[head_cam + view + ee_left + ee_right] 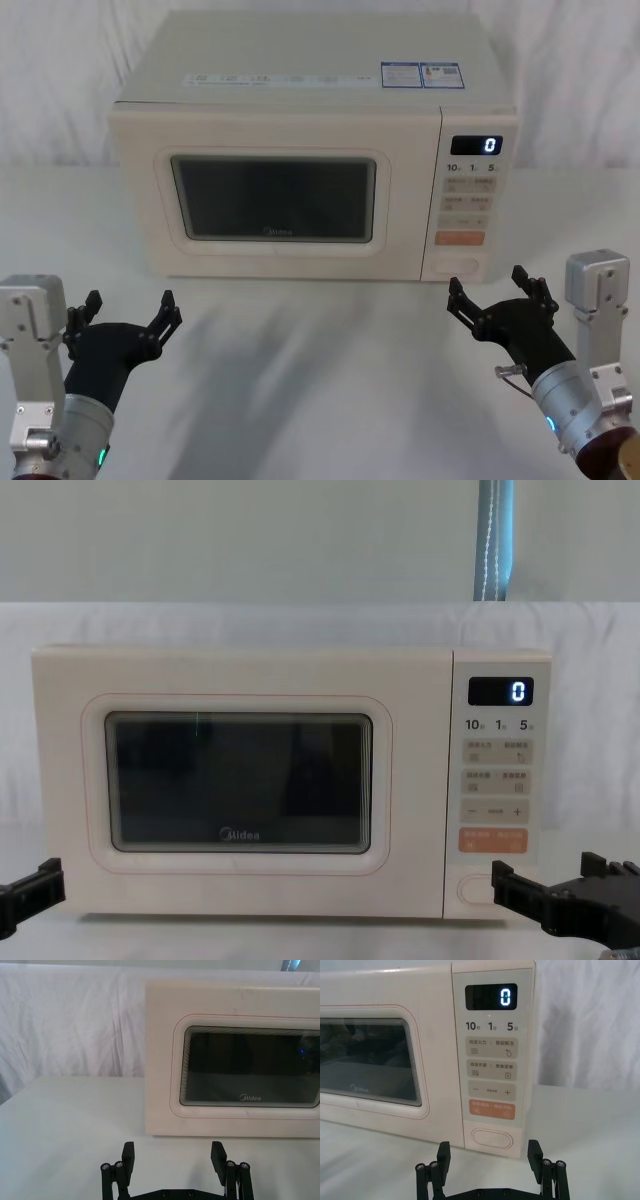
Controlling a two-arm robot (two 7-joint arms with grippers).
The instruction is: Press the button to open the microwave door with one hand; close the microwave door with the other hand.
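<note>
White cloth drapes the wall behind, and a white table (320, 340) carries everything. On it, toward the back, sits a cream microwave (310, 95), front facing the robot. Its door (135, 200) is shut flush, taking up most of the front, with the dark window (272, 198) in the middle. A control panel (470, 195) fills the strip on the right, its display (477, 145) reading 0.

Both arms wait low over the table, short of the oven. The right gripper (490, 300) has its jaws spread and holds nothing; so does the left gripper (128, 322), which sits in front of the door's left edge.

What the press turns on: the button (455, 267) lies at the very foot of the panel, under the orange key (460, 239), almost straight ahead of the right gripper and slightly above it. Its long axis runs sideways. The right arm is far nearer; the left is well apart, across the whole door.

From the chest, the right gripper's near finger (505, 882) overlaps the button's edge. The left gripper is cut off at that view's edge. The door's hinge side cannot be made out.
</note>
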